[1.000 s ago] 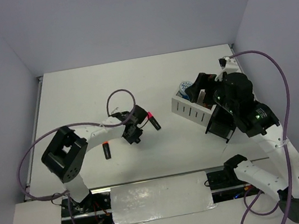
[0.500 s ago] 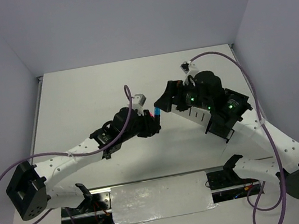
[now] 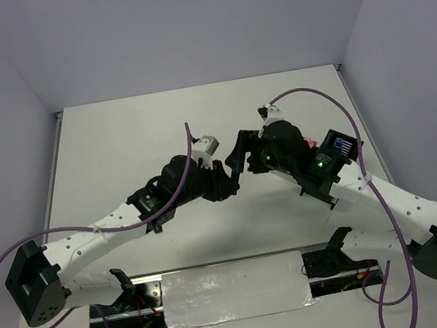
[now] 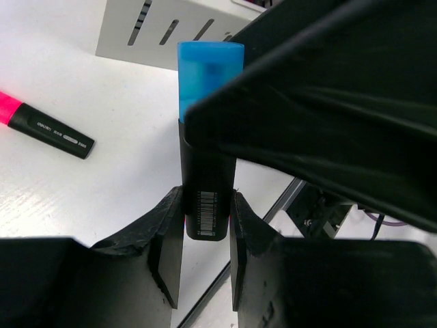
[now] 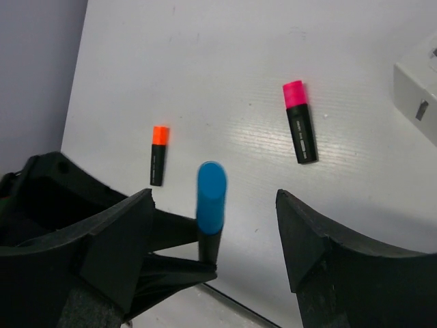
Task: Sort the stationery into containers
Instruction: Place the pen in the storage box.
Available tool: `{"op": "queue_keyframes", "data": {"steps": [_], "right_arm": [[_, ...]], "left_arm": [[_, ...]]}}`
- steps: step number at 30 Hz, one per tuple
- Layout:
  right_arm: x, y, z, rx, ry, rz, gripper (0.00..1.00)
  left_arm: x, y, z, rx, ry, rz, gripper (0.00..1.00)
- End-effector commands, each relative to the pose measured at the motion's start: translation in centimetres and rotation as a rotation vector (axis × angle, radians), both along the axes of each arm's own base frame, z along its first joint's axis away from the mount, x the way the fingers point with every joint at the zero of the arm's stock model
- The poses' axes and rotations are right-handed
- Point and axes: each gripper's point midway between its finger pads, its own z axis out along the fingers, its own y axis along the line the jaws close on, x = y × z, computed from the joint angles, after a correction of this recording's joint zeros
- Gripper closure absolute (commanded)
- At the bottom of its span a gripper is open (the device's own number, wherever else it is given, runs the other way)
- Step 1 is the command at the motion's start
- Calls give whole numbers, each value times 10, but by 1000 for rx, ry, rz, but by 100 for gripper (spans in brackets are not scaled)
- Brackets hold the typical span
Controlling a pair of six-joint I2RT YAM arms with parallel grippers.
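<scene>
Up off the table (image 5: 205, 55), held upright: blue-capped highlighter (image 4: 205, 171), barrel clamped by left gripper (image 4: 203, 205). Flanking its cap without touching: right gripper (image 5: 213, 198), fingers spread wide, holding nothing. Below, lying flat, apart: pink-capped highlighter (image 5: 300, 123), orange-capped highlighter (image 5: 158, 156).

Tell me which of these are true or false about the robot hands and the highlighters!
1. The left gripper is shut on the blue highlighter. True.
2. The pink highlighter is inside the white box. False: it lies on the table, outside the box.
3. The right gripper is open, with the blue highlighter between its fingers. True.
4. The right gripper is holding the orange highlighter. False: that one lies on the table, and nothing is holding it.
</scene>
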Motion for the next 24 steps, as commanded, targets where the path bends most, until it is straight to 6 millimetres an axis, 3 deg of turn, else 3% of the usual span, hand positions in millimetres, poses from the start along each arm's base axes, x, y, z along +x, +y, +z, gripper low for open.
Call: {"op": "queue_keyframes", "data": {"steps": [1, 3, 6, 9, 10, 12, 13, 14, 16, 17, 18, 19, 20, 21, 24], "right_arm": [[7, -5, -8, -8, -2, -64, 22], [5, 0, -14, 8, 15, -51, 26], [-1, 17, -18, 64, 7, 35, 41], [-3, 34, -4, 129, -66, 137, 63], [-8, 44, 7, 167, -99, 203, 95], [-9, 47, 17, 182, -127, 226, 100], [-4, 41, 19, 152, -146, 194, 100], [1, 30, 21, 122, -159, 141, 100], [7, -7, 20, 24, -179, -12, 100], [20, -46, 30, -30, -237, -209, 100], [22, -70, 25, -85, -247, -304, 100], [25, -106, 21, -187, -273, -449, 100], [22, -127, 24, -218, -291, -523, 100], [23, -150, 16, -278, -286, -603, 100], [18, -212, 1, -432, -258, -804, 100]], "left_arm": [[-1, -6, 43, -95, -96, -33, 100], [-2, -4, 46, -105, -103, -35, 100], [-7, -6, 52, -126, -111, -55, 100], [-12, -9, 54, -140, -118, -100, 97], [-15, -10, 52, -139, -123, -120, 94], [-17, -9, 49, -129, -120, -128, 75], [-15, -7, 48, -116, -118, -111, 58], [-3, 0, 48, -91, -128, -37, 3], [4, 17, 37, -6, -89, 51, 1], [15, 41, 24, 92, -73, 177, 1], [22, 53, 27, 127, -70, 252, 1], [28, 69, 21, 165, -33, 343, 1], [31, 85, 16, 212, -10, 418, 1], [32, 117, 5, 326, 15, 528, 1], [30, 166, -9, 403, 113, 716, 1]]}}
